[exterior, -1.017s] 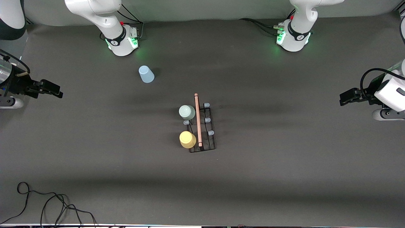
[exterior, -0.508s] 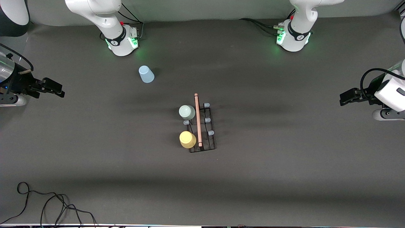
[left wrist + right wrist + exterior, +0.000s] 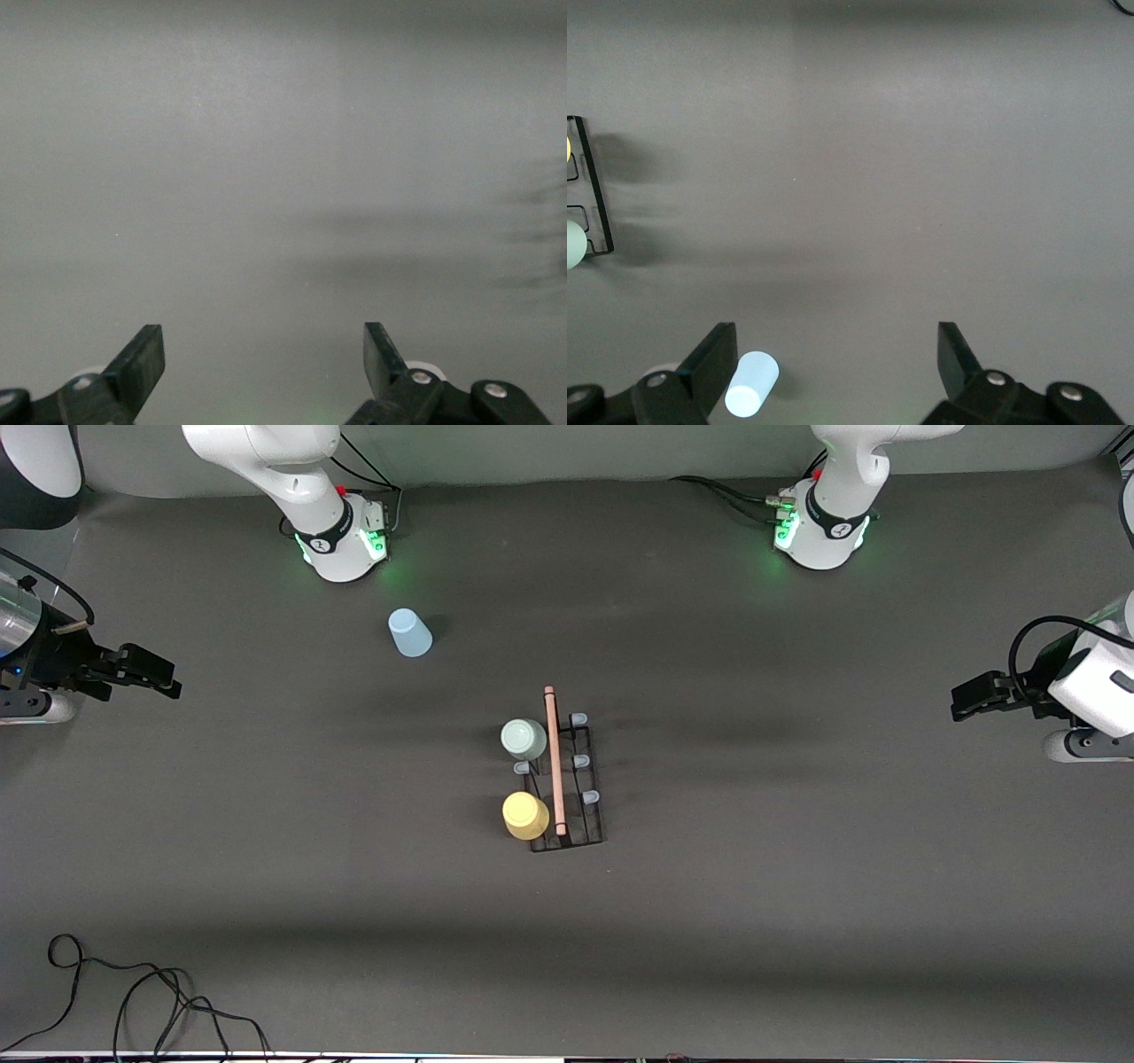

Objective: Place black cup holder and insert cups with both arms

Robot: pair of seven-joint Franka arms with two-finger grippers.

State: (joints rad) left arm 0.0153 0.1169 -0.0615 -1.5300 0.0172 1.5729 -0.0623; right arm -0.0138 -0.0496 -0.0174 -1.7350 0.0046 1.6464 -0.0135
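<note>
The black cup holder [image 3: 588, 808] stands mid-table, its wooden rod handle [image 3: 555, 762] running along the middle. A grey-green cup [image 3: 524, 739] and, nearer the camera, a yellow cup [image 3: 526, 816] sit on its pegs on the side toward the right arm's end. A light blue cup [image 3: 409, 633] stands alone near the right arm's base and shows in the right wrist view [image 3: 751, 384]. My right gripper [image 3: 168, 686] [image 3: 835, 354] hangs open and empty at the right arm's end. My left gripper [image 3: 957, 704] [image 3: 263, 354] waits open over bare table at the left arm's end.
The two green-lit arm bases [image 3: 341, 540] [image 3: 819, 531] stand along the table's back edge. A loose black cable [image 3: 133, 996] lies at the near corner toward the right arm's end. One edge of the holder [image 3: 594, 204] shows in the right wrist view.
The right arm's wrist shifted slightly a second ago and has held still since. The left arm, the holder and the cups have not moved.
</note>
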